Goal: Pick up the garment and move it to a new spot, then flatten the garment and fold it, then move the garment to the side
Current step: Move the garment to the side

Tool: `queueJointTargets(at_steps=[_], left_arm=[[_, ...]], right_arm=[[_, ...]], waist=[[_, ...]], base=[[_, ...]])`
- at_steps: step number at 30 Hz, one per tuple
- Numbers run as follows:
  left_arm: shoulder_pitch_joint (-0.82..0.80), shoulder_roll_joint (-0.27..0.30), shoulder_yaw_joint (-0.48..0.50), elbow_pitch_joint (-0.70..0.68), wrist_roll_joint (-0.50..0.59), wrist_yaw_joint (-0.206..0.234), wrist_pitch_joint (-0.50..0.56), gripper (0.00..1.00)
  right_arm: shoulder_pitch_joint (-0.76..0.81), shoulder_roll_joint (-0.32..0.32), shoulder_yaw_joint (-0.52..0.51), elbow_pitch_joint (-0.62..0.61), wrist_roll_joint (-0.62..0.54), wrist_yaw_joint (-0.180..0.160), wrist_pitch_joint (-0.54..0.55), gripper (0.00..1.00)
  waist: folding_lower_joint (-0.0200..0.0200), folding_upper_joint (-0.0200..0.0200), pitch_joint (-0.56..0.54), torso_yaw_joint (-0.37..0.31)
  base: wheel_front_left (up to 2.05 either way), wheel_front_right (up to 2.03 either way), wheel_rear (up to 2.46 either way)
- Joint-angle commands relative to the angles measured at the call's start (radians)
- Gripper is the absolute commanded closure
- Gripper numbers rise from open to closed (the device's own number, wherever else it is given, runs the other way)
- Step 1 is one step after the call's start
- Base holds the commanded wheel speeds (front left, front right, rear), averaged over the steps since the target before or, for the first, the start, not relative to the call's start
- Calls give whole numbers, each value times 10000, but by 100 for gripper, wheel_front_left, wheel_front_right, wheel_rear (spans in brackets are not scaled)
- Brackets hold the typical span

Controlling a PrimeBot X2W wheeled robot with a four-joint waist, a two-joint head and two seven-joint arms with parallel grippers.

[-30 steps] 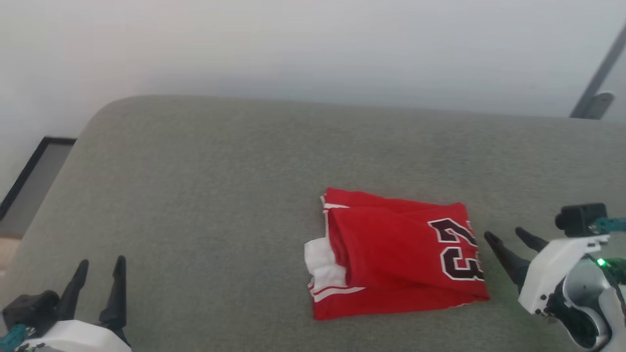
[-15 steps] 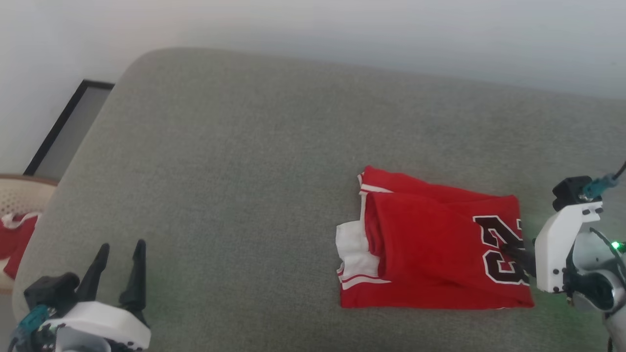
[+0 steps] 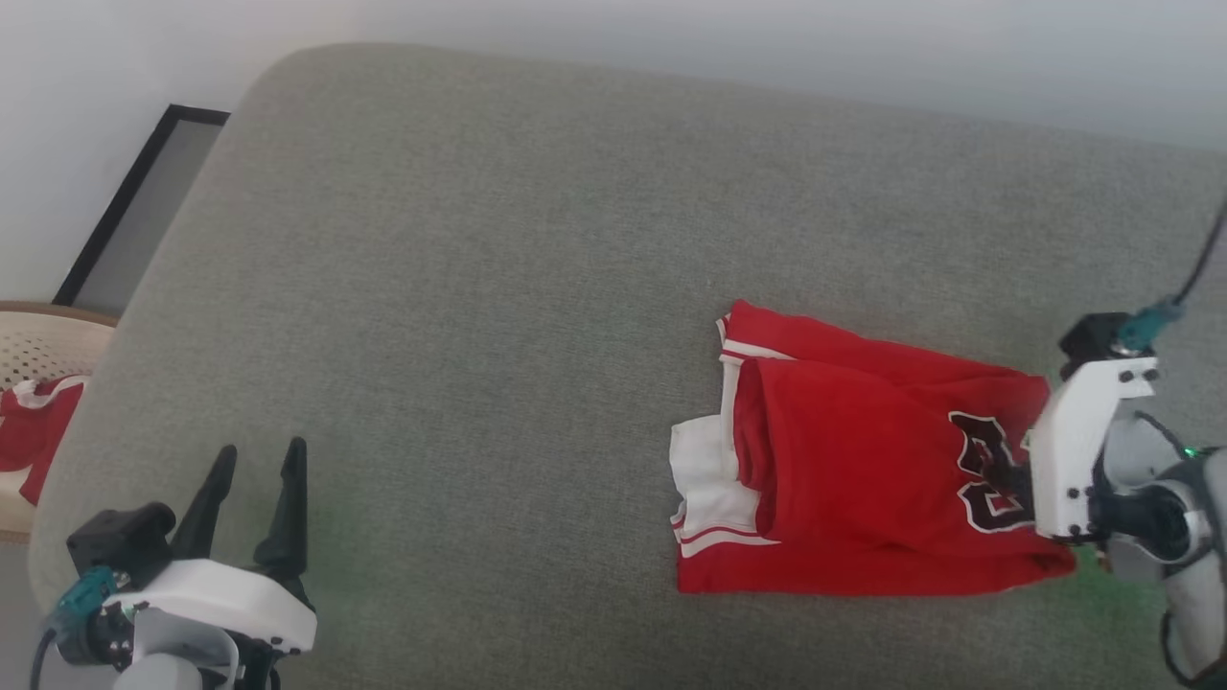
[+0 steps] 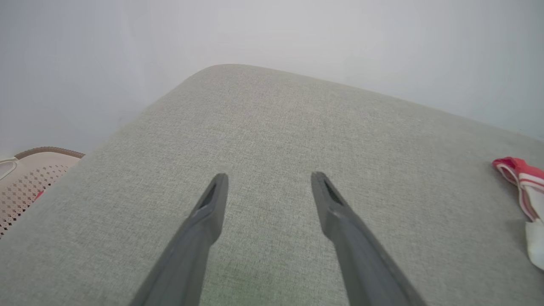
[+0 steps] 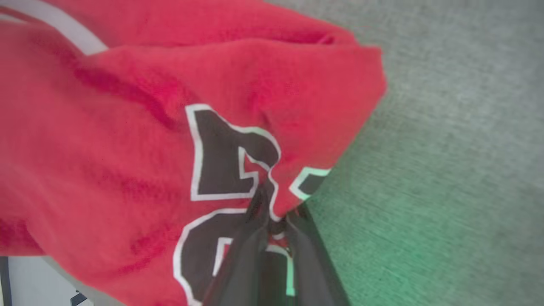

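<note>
Red garment [image 3: 863, 460], a jersey with white sleeves and dark, white-outlined numerals, was seen lying folded into a rough rectangle on the grey upholstered cushion [image 3: 479, 287]. It was placed toward the right side of the head view, well away from the cushion's left corner. Its right edge, at the numerals, was pinched by the right gripper [image 3: 1024, 484]. In the right wrist view the two dark fingers were shown drawn almost together with a tuck of red fabric caught between them. The cloth around the pinch was puckered and raised slightly off the cushion.

The grip was judged to have been taken at that edge so that the folded stack could be dragged or lifted sideways in one piece. That would fit the last step of the task, since the folding appeared to be done already. It could not be told whether every layer had been caught or only the top ones. The fold was therefore judged liable to open if it were pulled quickly.

The left gripper [image 3: 261, 448] was held low at the near left corner of the cushion, well apart from the garment, its fingers spread wide with nothing between them. It was presumably placed there so as not to obstruct the other arm. Beyond the cushion's left edge a pale perforated basket [image 3: 43, 355] was visible, with another red item [image 3: 34, 431] lying in it.
</note>
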Motion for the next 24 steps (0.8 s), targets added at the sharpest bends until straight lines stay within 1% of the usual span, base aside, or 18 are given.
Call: queueJointTargets(at_steps=[1, 7, 14, 24], left_arm=[[-141, 32, 2, -19, 30, -24, -44, 0], [-312, 137, 12, -159, -28, -27, -44, 0], [-497, 254, -81, -336, 18, -28, -43, 0], [-934, 354, -346, -620, 172, -30, -43, 0]], right_arm=[[229, 210, 88, 109, -95, 5, 102, 100], [-168, 24, -297, -558, -420, -5, -16, 100], [-526, -415, -603, -1055, -655, -2, -218, 100], [-1153, -1226, -1565, -1084, -1192, 2, -621, 100]], waist=[[0, -1, 39, -58], [0, -1, 167, -402], [0, -1, 323, -869], [0, -1, 638, -1912]], base=[[0, 0, 0], [0, 0, 0], [0, 0, 0], [0, 0, 0]])
